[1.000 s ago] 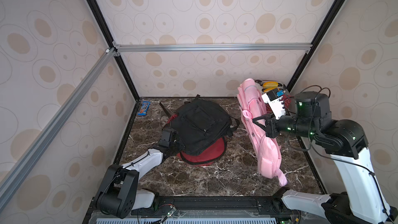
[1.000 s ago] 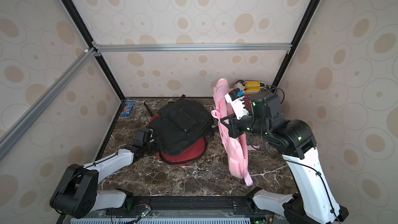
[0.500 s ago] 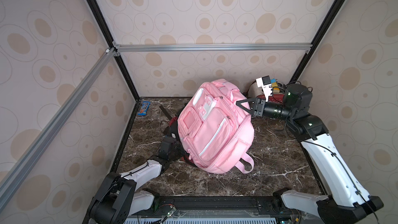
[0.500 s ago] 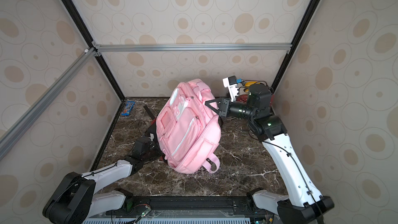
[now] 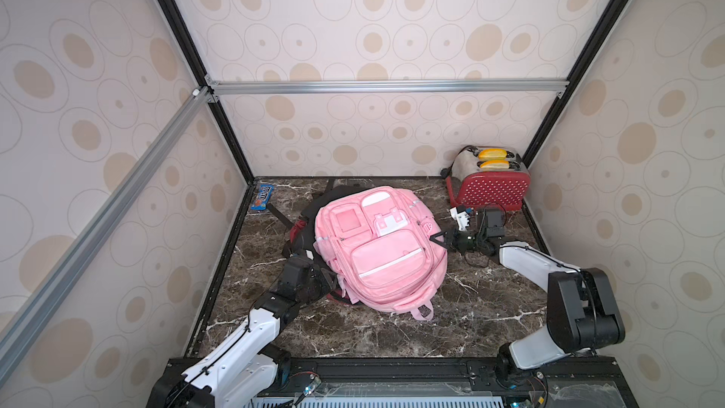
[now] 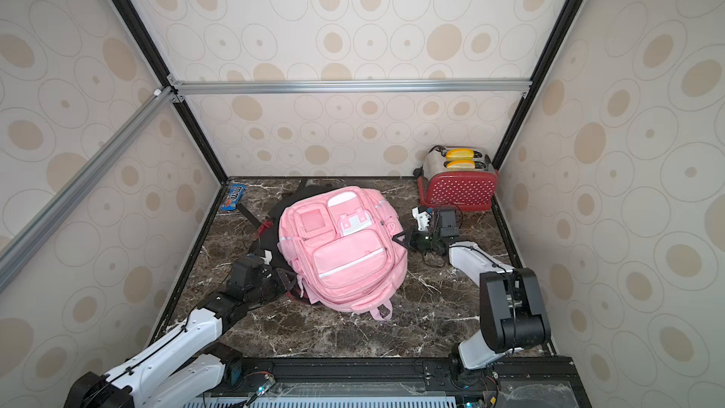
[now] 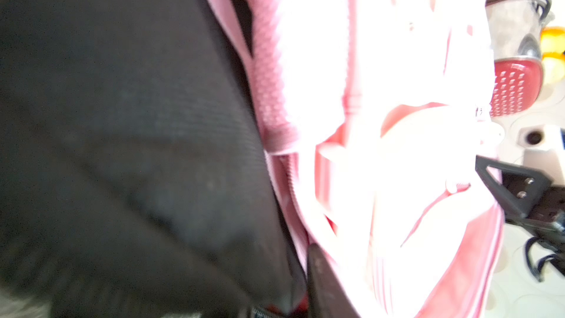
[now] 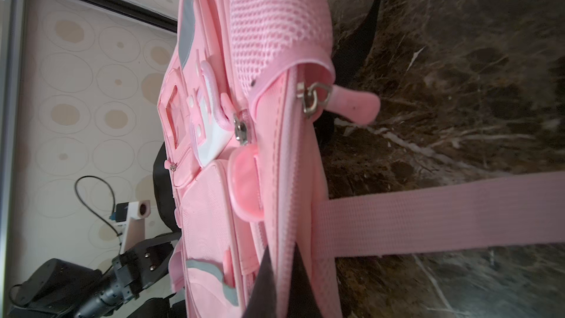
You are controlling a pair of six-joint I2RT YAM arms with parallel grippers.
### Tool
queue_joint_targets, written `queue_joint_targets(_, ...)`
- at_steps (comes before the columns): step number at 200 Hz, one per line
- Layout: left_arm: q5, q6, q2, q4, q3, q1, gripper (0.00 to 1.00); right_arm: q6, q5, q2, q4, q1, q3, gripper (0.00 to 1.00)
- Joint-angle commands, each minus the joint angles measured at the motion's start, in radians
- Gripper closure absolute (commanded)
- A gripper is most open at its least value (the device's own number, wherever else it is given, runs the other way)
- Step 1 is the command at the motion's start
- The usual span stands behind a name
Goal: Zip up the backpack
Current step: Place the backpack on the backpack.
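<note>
Pink backpack (image 5: 376,249) lies face-up mid-tabletop (image 5: 470,308) atop a black bag (image 5: 339,192); right end effector (image 5: 436,238) pinches its 3 o'clock zipper seam, likely steadying it, while left end effector (image 5: 327,277), jaws apart, waits at its 8 o'clock corner

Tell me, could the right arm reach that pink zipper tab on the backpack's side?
Probably yes: the right gripper is shut on the zipper seam of the pink backpack, and the zipper tab sits further along that side, nothing between. It must release first.
</note>
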Motion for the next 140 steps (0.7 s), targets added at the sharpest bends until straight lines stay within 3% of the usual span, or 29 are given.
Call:
queue_joint_targets(1,0.011,0.012,-0.049,-0.112,0.090,-0.008,0.53,-0.109,0.086,-0.095,-0.122,0.004,-0.015,1.00)
queue_joint_targets(22,0.039,-0.010,-0.063,-0.109,0.113,-0.008,0.43,-0.097,0.133,-0.131,-0.150,0.004,-0.034,1.00)
queue_joint_targets(52,0.046,-0.010,-0.047,-0.132,0.159,-0.004,0.40,-0.012,0.234,-0.211,-0.128,0.004,-0.094,1.00)
queue_joint_targets(91,-0.100,0.191,-0.037,-0.392,0.351,0.105,0.38,0.013,0.223,-0.231,-0.126,0.003,-0.100,1.00)
queue_joint_targets(118,0.006,0.214,0.069,-0.386,0.365,0.156,0.31,0.085,0.143,-0.236,-0.055,0.002,-0.103,1.00)
queue_joint_targets(140,0.214,0.070,0.105,-0.123,0.217,0.157,0.14,0.168,0.103,-0.247,0.020,0.001,-0.121,1.00)
